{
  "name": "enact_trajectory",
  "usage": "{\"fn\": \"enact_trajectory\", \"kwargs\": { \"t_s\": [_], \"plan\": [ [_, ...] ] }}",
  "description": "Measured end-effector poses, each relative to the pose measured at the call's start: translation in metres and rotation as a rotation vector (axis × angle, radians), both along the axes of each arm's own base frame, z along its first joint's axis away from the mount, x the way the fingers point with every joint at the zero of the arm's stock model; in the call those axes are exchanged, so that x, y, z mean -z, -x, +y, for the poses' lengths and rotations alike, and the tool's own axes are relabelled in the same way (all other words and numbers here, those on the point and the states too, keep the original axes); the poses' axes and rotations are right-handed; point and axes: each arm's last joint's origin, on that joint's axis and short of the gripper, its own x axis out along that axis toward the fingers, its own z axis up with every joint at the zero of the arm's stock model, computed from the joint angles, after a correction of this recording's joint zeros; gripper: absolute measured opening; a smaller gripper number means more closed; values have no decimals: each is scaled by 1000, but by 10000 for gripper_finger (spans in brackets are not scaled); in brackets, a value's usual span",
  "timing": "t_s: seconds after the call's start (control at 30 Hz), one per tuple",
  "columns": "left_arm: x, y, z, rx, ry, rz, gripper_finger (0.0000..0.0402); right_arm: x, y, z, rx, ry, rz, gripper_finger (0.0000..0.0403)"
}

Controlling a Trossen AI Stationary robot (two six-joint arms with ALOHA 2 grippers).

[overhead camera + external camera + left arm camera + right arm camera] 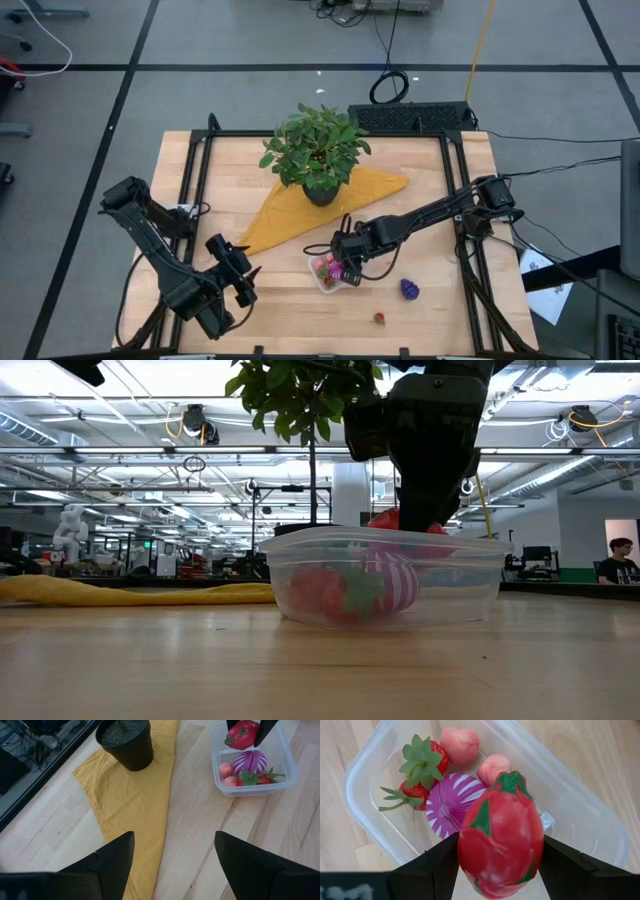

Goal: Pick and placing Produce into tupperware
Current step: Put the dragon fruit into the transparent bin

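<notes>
The clear tupperware [327, 272] sits on the table near its front, right of the middle. In the right wrist view it [365, 780] holds two red strawberries [422, 762], a purple striped piece [451, 805] and two pink round pieces [461, 742]. My right gripper [500, 857] hangs over it, shut on a red fruit with green streaks [502, 835]. A purple knobbly piece [409, 289] and a tiny red piece [379, 318] lie on the wood to its right. My left gripper [175, 865] is open and waits near the table's front left [238, 277]. My right gripper pinches the red fruit by its two flanks [470, 852], one dark finger [432, 867] on each side. The fingers come from above, pointing down. The fruit is lifted clear over the tupperware, its lower end about level with the rim [392, 520].
A leafy plant in a black pot [318, 150] stands on a yellow cloth [290, 215] just behind the tupperware. Black rails [455, 200] run along the table's sides. Bare wood lies between the two grippers and along the front edge.
</notes>
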Motion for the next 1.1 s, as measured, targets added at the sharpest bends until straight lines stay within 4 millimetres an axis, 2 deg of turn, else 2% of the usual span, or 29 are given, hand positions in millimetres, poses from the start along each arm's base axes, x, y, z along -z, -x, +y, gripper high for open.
{"fn": "enact_trajectory", "kwargs": {
  "t_s": [1.1],
  "plan": [
    [0, 0, 0, 0, 0, -1, 278, 1, 3, 0, 13, 3, 26, 229]
  ]
}}
